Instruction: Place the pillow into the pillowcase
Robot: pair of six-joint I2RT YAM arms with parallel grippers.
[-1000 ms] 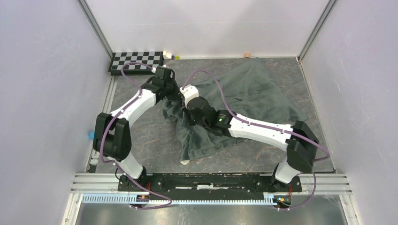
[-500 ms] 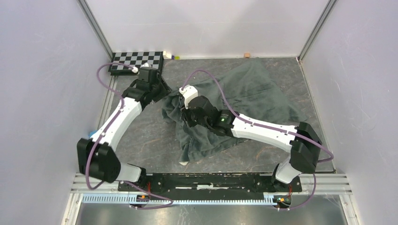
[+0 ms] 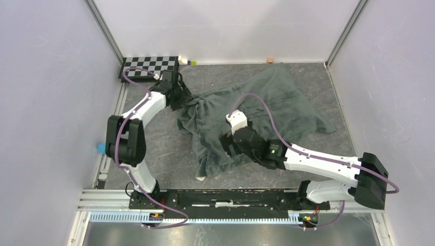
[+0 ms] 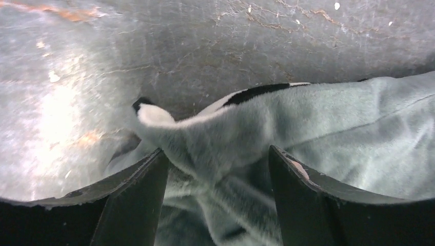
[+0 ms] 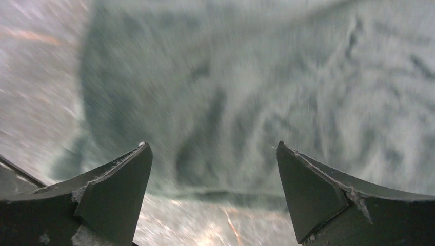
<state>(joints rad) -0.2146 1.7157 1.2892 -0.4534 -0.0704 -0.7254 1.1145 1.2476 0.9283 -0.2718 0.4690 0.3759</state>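
The pillowcase (image 3: 277,102) lies rumpled across the table with its dark grey-green plush side up. A pale corner (image 3: 201,178) pokes out at its near end. The pillow is out of view. My left gripper (image 3: 180,98) is at the pillowcase's far-left edge. In the left wrist view it (image 4: 218,159) is open, with a loose fold of plush (image 4: 333,128) lying between the fingers and a black-and-white striped strip (image 4: 256,92) showing. My right gripper (image 3: 225,147) hovers over the near part of the cloth. It (image 5: 213,154) is open and empty above the pillowcase's edge (image 5: 282,77).
A checkerboard (image 3: 150,66) lies in the far-left corner beside small yellow-green pieces (image 3: 187,61). A small wooden block (image 3: 269,60) sits at the back wall and a blue object (image 3: 100,148) at the left rail. White walls enclose the table.
Both grippers have opened and let go of the pillowcase. The right arm has drawn back toward the near right. The left arm has shifted a little at the cloth's far-left edge.
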